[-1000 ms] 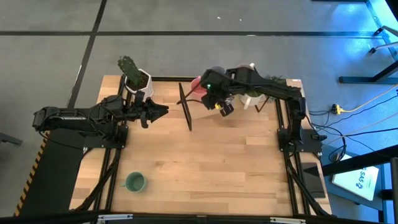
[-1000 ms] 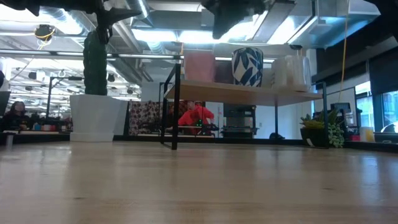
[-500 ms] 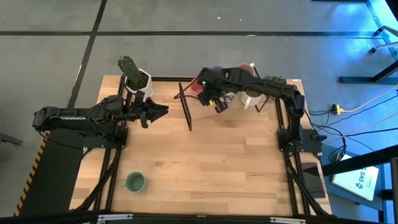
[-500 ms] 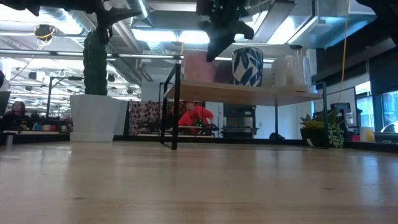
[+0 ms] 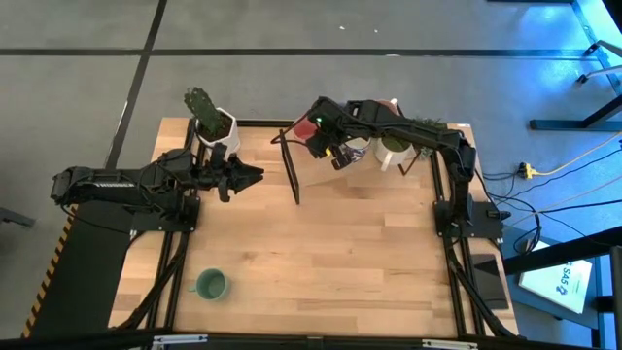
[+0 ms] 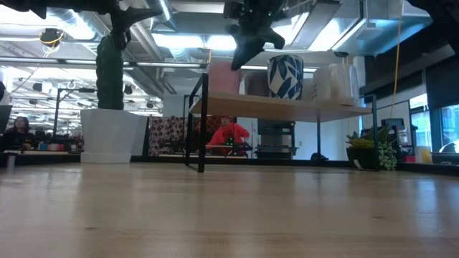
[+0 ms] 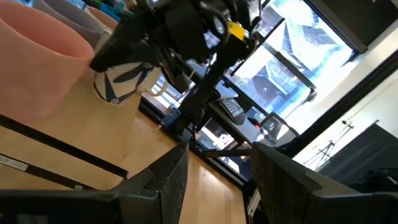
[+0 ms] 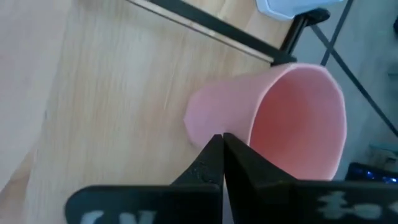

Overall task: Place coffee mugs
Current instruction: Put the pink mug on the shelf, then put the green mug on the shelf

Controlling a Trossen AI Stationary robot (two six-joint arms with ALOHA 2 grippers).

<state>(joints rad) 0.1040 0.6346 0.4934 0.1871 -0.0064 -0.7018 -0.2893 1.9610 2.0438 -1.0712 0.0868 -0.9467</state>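
A pink mug [image 5: 305, 130] stands upright on the wooden shelf [image 6: 287, 106] at the table's far side, and it also shows in the low view [image 6: 222, 77]. My right gripper [image 5: 327, 148] hovers over the shelf with its fingers shut, right beside this mug [image 8: 267, 118]. A mauve mug [image 6: 255, 83] and a white mug [image 5: 393, 153] stand on the same shelf. The teal green mug [image 5: 211, 284] sits on its base near the table's near left corner. My left gripper [image 5: 255, 175] waits open at the left, pointing at the shelf. The other mugs are in view. My right gripper comes slanting down from above, and its shut fingertips [image 8: 214, 149] stand at the pink mug's outer wall, just below the rim [image 8: 239, 134]. Whether they touch it, I cannot tell. The mug stands upright on the shelf.
The shelf's black metal legs [image 5: 291, 170] stand on the far half of the table. A blue-and-white patterned mug [image 6: 285, 77] is on the shelf. The white cactus pot [image 5: 216, 124] is at the far left. The table's middle and near right are bare wood.
My right gripper has moved toward the table's far left, over the shelf and up to the pink mug, turning as it went. My left arm has kept still.
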